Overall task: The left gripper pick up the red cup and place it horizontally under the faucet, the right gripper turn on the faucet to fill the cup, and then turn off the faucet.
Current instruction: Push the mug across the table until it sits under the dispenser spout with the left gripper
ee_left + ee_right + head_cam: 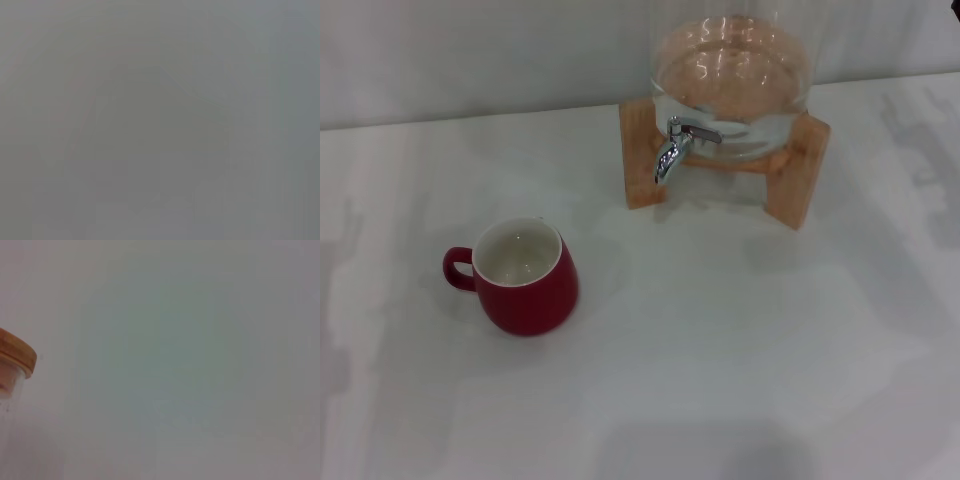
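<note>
Head view, red cup [525,283]: stands upright on the white counter [740,340], open mouth up, white inside showing and nothing seen in it. Its loop handle points away from the faucet.
Head view, faucet [672,148]: chrome spigot with a down-curved spout and a lever handle lying sideways, fixed low on the front of the clear glass jar [730,70]. Nothing sits under the spout, only bare counter.
Head view, cup against faucet: the cup is well apart from the faucet, nearer the robot and off to the robot's left of it.
Head view, glass jar: holds clear water and rests in the wooden stand [798,180], whose two light-wood legs sit either side of the faucet, at the far edge of the counter by the pale wall.
Head view, end effectors: neither the left nor the right end effector appears, so whether their fingers are apart or together is not shown.
Left wrist view: a plain grey blur with no recognisable thing; the left end effector is not seen.
Right wrist view, jar lid [17,356]: a round wooden lid edge on top of clear glass shows at one border; the rest is a blank pale surface.
Right wrist view, end effector: the right end effector's own fingers do not show.
</note>
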### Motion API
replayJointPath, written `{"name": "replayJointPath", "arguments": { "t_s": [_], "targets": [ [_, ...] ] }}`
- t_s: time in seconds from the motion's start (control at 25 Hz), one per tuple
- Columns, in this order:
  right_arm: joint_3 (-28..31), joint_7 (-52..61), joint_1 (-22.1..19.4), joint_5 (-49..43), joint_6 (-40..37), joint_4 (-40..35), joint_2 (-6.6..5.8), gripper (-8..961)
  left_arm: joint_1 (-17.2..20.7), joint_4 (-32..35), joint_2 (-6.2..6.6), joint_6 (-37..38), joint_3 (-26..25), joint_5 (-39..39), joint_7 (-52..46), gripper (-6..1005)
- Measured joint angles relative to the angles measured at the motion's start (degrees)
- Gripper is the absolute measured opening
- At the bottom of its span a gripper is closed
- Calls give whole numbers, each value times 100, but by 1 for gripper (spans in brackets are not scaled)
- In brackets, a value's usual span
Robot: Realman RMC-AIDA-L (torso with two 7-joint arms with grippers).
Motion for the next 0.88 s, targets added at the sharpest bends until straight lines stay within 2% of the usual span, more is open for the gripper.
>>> {"name": "replayJointPath", "arguments": {
  "t_s": [0.44, 0.88],
  "targets": [
    [0, 0, 7, 0, 16, 0, 17, 632, 57, 101, 4, 47, 27, -12, -23, 862],
    [0, 0, 108, 0, -23, -2, -9, 632, 410, 320, -19, 86, 725, -8, -23, 861]
  ]
}}
